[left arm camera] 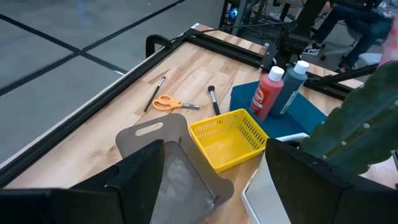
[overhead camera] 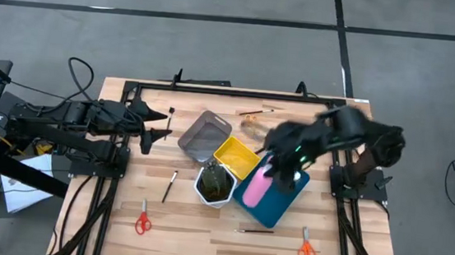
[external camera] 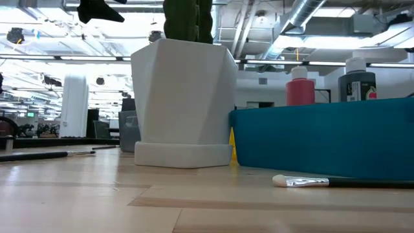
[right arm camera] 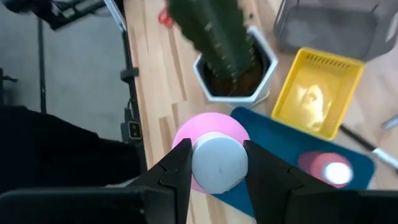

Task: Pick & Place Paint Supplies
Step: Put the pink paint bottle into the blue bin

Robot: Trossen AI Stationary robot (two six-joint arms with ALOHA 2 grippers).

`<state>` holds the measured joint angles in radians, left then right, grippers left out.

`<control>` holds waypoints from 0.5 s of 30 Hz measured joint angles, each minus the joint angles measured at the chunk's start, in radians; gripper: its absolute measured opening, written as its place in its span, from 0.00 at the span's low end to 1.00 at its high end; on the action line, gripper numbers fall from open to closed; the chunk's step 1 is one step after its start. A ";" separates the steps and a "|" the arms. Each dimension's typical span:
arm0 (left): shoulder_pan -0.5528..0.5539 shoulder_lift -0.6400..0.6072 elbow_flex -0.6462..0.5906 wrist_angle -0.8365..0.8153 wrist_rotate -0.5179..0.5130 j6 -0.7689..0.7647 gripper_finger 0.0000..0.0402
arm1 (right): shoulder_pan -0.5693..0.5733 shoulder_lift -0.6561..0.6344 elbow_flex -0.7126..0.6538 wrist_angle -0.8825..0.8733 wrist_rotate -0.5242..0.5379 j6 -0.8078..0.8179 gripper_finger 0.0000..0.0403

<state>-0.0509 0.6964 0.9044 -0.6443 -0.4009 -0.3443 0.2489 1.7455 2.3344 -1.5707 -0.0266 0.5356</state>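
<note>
My right gripper is shut on a pink bottle with a white cap, above the blue tray. The high view shows the pink body over the tray's left part. A red bottle and a grey white-capped bottle stand upright in the tray. My left gripper waits open at the table's left, touching nothing. Brushes and scissors lie flat on the table. My right gripper pinches the pink bottle's white cap between its two fingers, one on each side. The fingers come from above, slanting down. The bottle's body hangs below them over the blue tray; whether its bottom touches the tray does not show.
A white hexagonal pot with a cactus stands left of the blue tray. A yellow tray and a grey tray lie beyond it. Orange scissors and brushes lie near the far edge.
</note>
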 joint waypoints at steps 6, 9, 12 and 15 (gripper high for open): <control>0.000 0.000 0.000 0.001 0.002 -0.004 0.68 | 0.067 0.079 -0.001 0.000 0.029 0.069 0.28; 0.000 0.000 0.000 0.001 0.006 -0.004 0.68 | 0.092 0.103 -0.001 0.000 0.073 0.116 0.28; 0.000 0.000 0.000 0.001 0.006 -0.004 0.68 | 0.113 0.110 -0.004 0.002 0.128 0.148 0.28; 0.000 0.000 0.000 0.001 0.008 -0.004 0.68 | 0.120 0.082 -0.065 0.008 0.135 0.199 0.28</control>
<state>-0.0509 0.6964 0.9043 -0.6430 -0.3928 -0.3485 0.3689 1.8275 2.2690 -1.5627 0.1089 0.7344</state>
